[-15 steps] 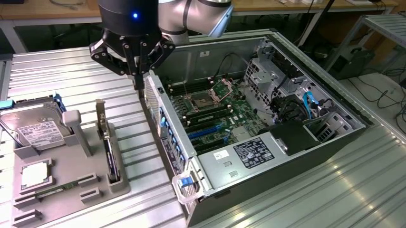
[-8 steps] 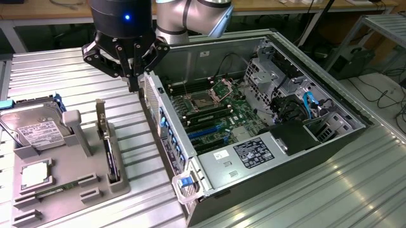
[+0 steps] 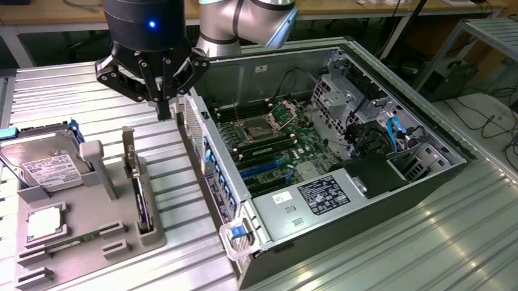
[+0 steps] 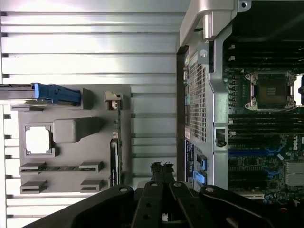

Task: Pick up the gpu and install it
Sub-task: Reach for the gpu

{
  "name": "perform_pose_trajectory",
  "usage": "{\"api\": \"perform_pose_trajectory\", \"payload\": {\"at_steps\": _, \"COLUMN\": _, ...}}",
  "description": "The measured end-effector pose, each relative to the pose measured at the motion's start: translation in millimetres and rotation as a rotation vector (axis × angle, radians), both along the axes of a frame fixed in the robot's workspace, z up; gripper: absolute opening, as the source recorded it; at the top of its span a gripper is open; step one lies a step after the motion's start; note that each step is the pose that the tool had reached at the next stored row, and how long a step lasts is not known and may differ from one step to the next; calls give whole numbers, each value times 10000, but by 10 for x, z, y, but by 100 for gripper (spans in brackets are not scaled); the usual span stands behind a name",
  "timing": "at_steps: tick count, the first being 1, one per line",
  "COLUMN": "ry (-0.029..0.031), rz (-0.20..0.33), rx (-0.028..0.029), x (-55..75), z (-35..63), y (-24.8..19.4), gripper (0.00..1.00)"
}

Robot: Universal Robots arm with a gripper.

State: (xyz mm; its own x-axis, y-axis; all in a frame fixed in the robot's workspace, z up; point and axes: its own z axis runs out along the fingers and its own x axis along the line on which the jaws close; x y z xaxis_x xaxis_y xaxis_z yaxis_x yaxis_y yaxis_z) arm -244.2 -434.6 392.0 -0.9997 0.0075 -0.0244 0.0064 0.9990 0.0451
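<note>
While hung over the ribbed metal surface (image 3: 81, 85), jaws: pressed together tip to tip, gripping nothing (dark tips pointing straight down).
Jaws' place: above the bare strip between grey holder (image 3: 109, 212) and open computer case (image 3: 283, 60), close to the case's perforated side wall, touching neither.
Arm (image 3: 242, 24): silver-grey, reaching in from the far side of the case.
Gpu (image 3: 142, 203): upright on its long edge in a slot of the grey holder, on the side facing the case; narrow silvery bracket (image 3: 128, 148) rising at the end nearer the jaws; near the tips but apart from them.
Gpu from the wrist view (image 4: 114, 159): edge-on, a thin dark line along the holder's rim.
Hard drive (image 3: 40, 160): propped in the holder at the exterior view's left, white label up (blue rail (image 4: 57, 93) beside it).
Processor chip (image 3: 45, 221): flat in a square pocket of the holder.
Memory stick (image 4: 59, 167): green, lying in a narrow groove beside the chip.
Motherboard (image 3: 279, 130): exposed inside the case, processor socket (image 3: 263, 127) uncovered, blue slots (image 3: 263, 167) further along the board.
</note>
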Motion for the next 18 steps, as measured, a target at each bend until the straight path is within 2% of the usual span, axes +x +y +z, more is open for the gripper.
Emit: {"api": "perform_pose_trajectory", "payload": {"at_steps": 18, "ry": 0, "rz": 109, "rx": 0, "x": -269, "z": -1, "y": -104, "gripper": 11}}
